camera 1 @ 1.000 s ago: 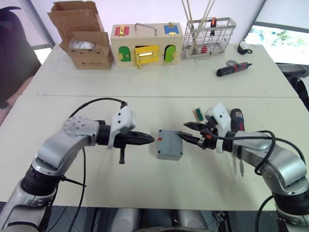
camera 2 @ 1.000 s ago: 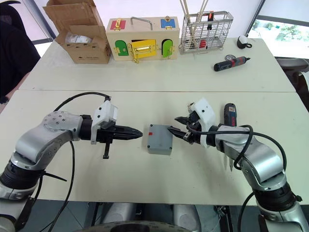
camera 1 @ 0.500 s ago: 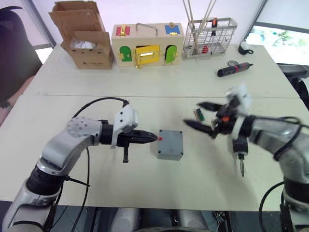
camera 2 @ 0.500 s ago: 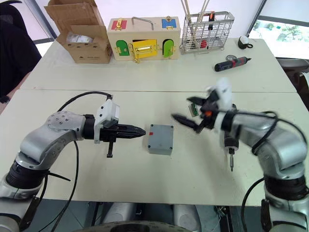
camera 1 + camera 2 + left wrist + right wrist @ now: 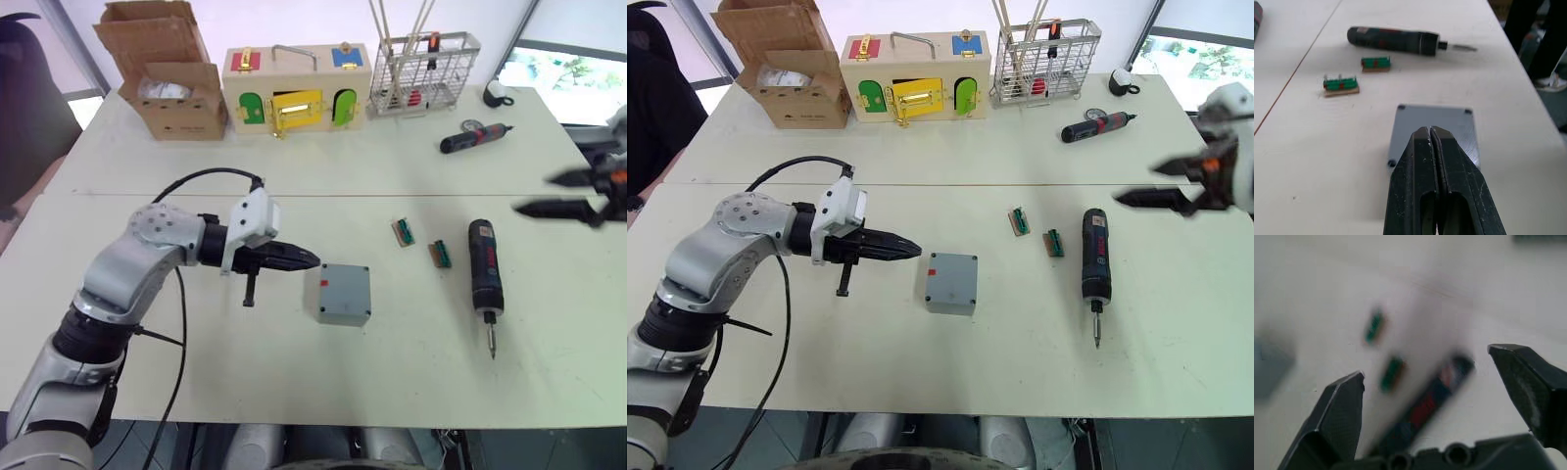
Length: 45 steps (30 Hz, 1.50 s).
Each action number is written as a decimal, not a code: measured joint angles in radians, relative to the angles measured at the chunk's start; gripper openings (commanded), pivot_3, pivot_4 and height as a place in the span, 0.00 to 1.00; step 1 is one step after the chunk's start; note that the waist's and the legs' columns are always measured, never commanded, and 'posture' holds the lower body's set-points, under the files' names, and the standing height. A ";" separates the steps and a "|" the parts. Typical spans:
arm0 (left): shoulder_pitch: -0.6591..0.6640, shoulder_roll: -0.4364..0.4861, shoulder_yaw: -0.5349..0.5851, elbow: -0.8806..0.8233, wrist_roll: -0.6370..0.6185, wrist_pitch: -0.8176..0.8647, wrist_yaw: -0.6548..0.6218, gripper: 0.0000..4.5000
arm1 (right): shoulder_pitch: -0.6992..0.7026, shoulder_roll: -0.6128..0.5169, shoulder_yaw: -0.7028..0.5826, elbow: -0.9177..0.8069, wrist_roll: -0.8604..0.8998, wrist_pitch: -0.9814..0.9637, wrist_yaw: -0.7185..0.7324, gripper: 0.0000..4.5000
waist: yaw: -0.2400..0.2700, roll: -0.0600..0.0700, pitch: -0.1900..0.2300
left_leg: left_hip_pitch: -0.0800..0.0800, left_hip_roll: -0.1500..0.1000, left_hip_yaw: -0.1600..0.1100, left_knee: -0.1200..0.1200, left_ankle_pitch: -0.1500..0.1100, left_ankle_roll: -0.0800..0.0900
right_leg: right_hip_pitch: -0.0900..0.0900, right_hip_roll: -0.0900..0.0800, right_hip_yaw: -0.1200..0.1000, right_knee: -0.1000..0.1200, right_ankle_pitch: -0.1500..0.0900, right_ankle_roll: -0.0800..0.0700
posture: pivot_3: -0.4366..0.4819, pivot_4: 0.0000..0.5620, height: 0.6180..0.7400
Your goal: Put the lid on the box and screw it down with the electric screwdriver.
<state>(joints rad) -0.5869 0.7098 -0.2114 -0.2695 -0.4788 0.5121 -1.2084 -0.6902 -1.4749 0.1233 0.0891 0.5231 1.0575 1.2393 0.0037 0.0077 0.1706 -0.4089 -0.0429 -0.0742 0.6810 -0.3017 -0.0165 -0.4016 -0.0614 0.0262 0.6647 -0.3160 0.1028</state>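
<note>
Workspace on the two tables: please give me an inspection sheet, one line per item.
Surface: two pale tables pushed together.
Job's things: grey box with lid on; electric screwdriver lying to its right.
Clutter: two green terminal blocks, cardboard carton, wooden box, wire basket, smaller screwdriver.
Grippers: left gripper shut beside the box; right gripper open, far right.
Cables: black cable on left arm.
Surroundings: window.
</note>
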 measured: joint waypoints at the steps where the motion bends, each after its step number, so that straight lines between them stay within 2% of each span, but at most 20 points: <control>1: -0.001 -0.001 -0.006 0.000 0.005 -0.012 -0.012 0.00 | -0.029 -0.009 0.057 0.006 -0.012 0.032 0.061 0.99 | -0.003 0.000 0.000 | 0.000 0.000 0.001 0.000 0.000 0.000 | 0.000 0.000 0.001 0.000 0.000 0.000 | 0.48 0.27 1.00; 3: -0.002 -0.013 -0.012 -0.019 0.010 -0.026 -0.026 0.00 | -0.127 0.015 0.179 0.038 -0.046 0.120 0.151 0.99 | -0.018 0.001 0.000 | 0.000 0.000 0.003 0.001 0.000 0.001 | 0.000 -0.001 0.002 0.001 0.000 0.000 | 0.48 0.27 1.00; 7: 0.028 -0.041 -0.026 -0.089 0.012 -0.024 -0.001 0.00 | -0.294 0.159 0.308 0.193 -0.159 0.281 0.102 0.99 | -0.020 0.001 0.000 | 0.001 0.000 0.004 0.001 0.000 0.000 | -0.001 -0.001 0.004 0.002 0.000 0.000 | 0.48 0.27 1.00; 11: 0.089 -0.041 -0.037 -0.130 0.021 -0.010 0.041 0.00 | -0.320 0.203 0.398 0.250 -0.189 0.407 0.070 0.99 | -0.007 0.001 0.001 | -0.004 0.000 0.003 0.001 0.002 -0.004 | -0.007 -0.001 0.005 0.002 0.000 0.000 | 0.48 0.27 1.00; 14: 0.118 -0.008 -0.049 -0.147 0.066 -0.023 0.055 0.00 | -0.334 0.220 0.459 0.279 -0.207 0.445 0.047 0.99 | 0.000 0.001 0.001 | -0.006 0.000 0.005 0.001 0.002 -0.005 | -0.009 -0.002 0.004 0.002 0.000 0.000 | 0.48 0.27 1.00; 22: 0.158 0.000 -0.041 -0.175 0.076 -0.023 0.090 0.00 | -0.405 0.342 0.511 0.447 -0.218 0.544 -0.027 0.99 | 0.011 0.001 0.001 | -0.006 0.000 0.005 0.002 0.002 -0.005 | -0.009 -0.002 0.004 0.002 0.000 0.000 | 0.48 0.27 1.00; 32: 0.194 0.000 -0.036 -0.211 0.074 0.000 0.140 0.00 | -0.376 0.354 0.610 0.326 -0.126 0.553 -0.067 0.99 | 0.008 0.001 0.001 | -0.006 0.000 0.005 0.002 0.002 -0.004 | -0.009 -0.002 0.004 0.003 0.000 0.000 | 0.48 0.27 1.00; 38: 0.195 -0.001 -0.037 -0.209 0.075 0.000 0.145 0.00 | -0.343 0.357 0.597 0.245 -0.107 0.553 -0.157 0.99 | 0.009 -0.004 -0.002 | -0.005 0.000 0.004 0.002 0.002 -0.004 | -0.007 -0.002 0.003 0.003 0.000 0.000 | 0.48 0.27 1.00; 45: 0.194 -0.001 -0.038 -0.198 0.078 -0.002 0.139 0.00 | -0.256 0.353 0.548 0.176 -0.141 0.522 -0.252 0.59 | 0.013 -0.016 -0.009 | -0.001 0.000 0.001 0.003 0.000 -0.001 | -0.001 -0.002 0.001 0.001 0.000 0.000 | 0.48 0.27 1.00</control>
<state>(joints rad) -0.3928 0.7089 -0.2496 -0.4674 -0.4011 0.5106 -1.0693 -0.9457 -1.1223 0.6714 0.2653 0.3820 1.5797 0.9878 0.0166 -0.0080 0.1613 -0.4097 -0.0433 -0.0731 0.6840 -0.3015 -0.0171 -0.4021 -0.0634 0.0274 0.6654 -0.3156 0.1027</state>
